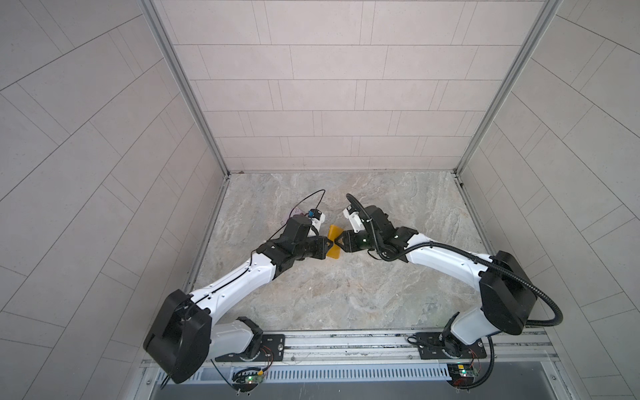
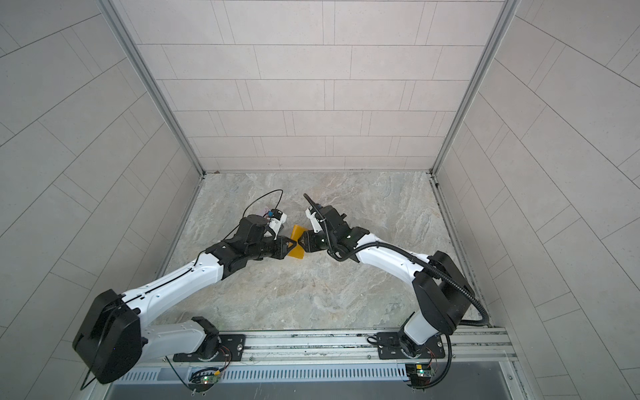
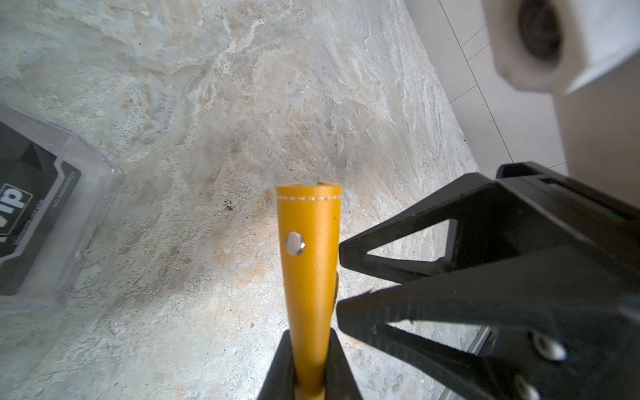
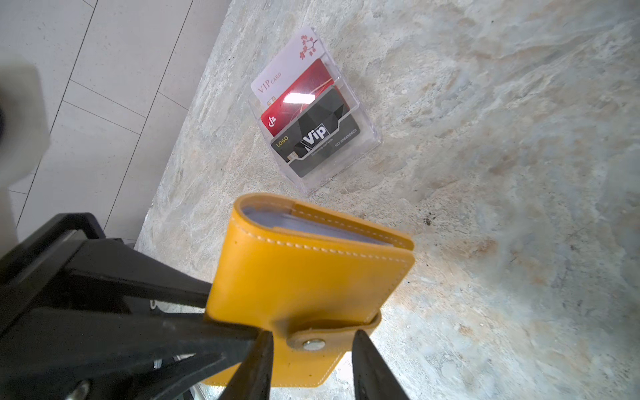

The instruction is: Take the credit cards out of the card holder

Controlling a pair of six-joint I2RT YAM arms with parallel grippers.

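Right wrist view tells most of it: the card holder [image 4: 304,277] is held over the table [image 4: 485,173] at frame centre, snapped shut. The right gripper [image 4: 311,334] is spread either side of the snap tab [image 4: 329,337], not pinching it yet. Left wrist view shows the left gripper [image 3: 309,332] clenched on the holder at bottom centre. Three credit cards [image 4: 304,100] sit in a clear box [image 4: 367,138] at upper centre of the right wrist frame; can't tell if any are in the holder's sleeves [image 4: 311,225]. My worry: if the right jaws grab cover plus tab, the snap won't pop. And a hard tug could twist the holder out of that narrow left grip and drop it onto the table, maybe into the box.
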